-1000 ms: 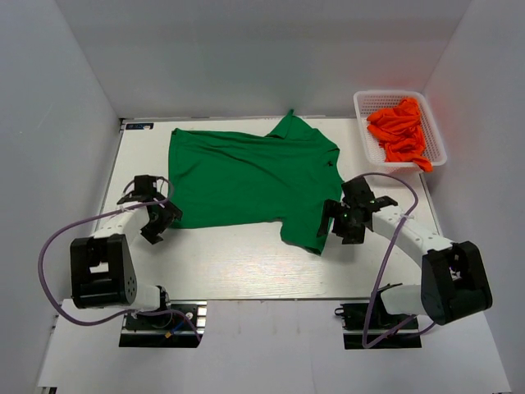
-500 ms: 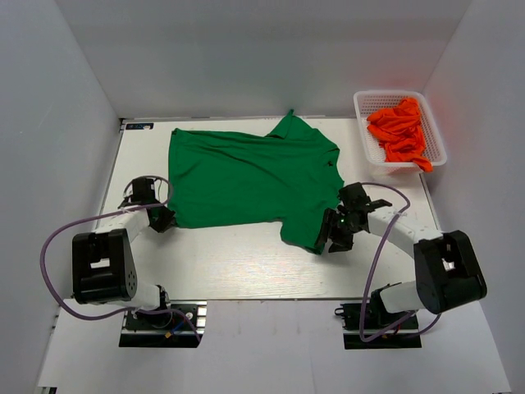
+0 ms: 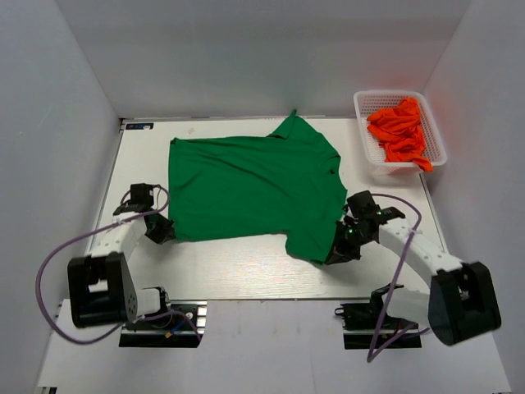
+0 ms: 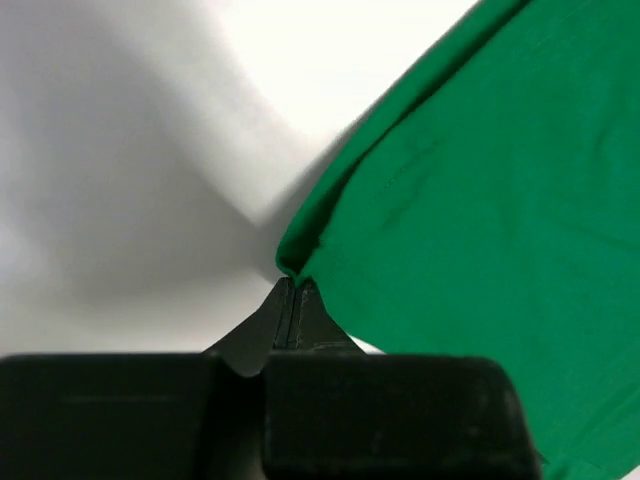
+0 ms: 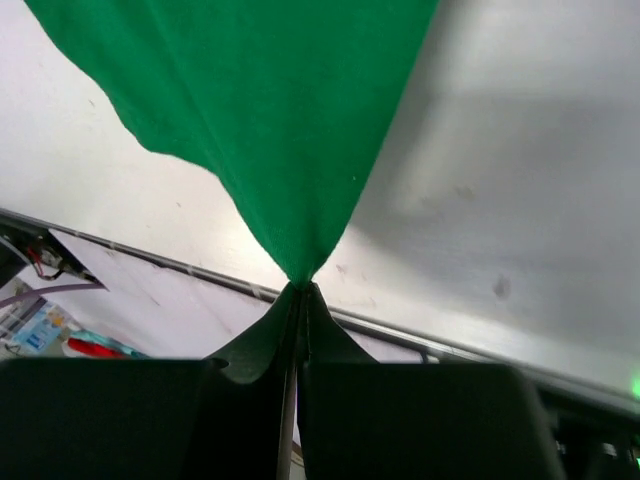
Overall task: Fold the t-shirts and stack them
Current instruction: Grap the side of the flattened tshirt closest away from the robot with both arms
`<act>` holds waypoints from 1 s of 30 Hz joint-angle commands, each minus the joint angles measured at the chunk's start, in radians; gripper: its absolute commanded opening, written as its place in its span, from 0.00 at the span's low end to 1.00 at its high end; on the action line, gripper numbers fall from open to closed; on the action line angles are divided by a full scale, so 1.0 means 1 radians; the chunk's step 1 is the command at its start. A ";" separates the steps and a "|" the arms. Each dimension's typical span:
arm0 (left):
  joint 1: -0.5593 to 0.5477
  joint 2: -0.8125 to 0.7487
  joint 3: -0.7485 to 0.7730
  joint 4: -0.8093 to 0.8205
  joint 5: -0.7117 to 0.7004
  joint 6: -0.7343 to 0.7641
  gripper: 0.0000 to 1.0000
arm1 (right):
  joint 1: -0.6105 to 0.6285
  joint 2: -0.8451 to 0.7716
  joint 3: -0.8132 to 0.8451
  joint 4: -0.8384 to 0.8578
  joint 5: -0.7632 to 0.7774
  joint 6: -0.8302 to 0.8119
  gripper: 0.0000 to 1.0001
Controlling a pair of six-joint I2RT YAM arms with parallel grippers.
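The left gripper (image 4: 289, 292) is pinching one near corner of the green t-shirt (image 3: 246, 185). The right gripper (image 5: 300, 292) is pinching the other.

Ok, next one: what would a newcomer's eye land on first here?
The green t-shirt, spread across the middle of the white table, dominates. The left gripper is shut on its near-left corner and the right gripper on its near-right corner. At the far right, a white mesh basket holds crumpled orange t-shirts.

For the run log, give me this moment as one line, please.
stage: grasp for fold | left gripper: shut on green shirt near-left corner | right gripper: shut on near-right corner | orange shirts: in basket
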 commanded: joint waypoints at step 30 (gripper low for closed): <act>0.002 0.163 0.403 -0.119 0.001 -0.041 0.00 | -0.192 0.414 0.702 -0.097 -0.107 -0.074 0.00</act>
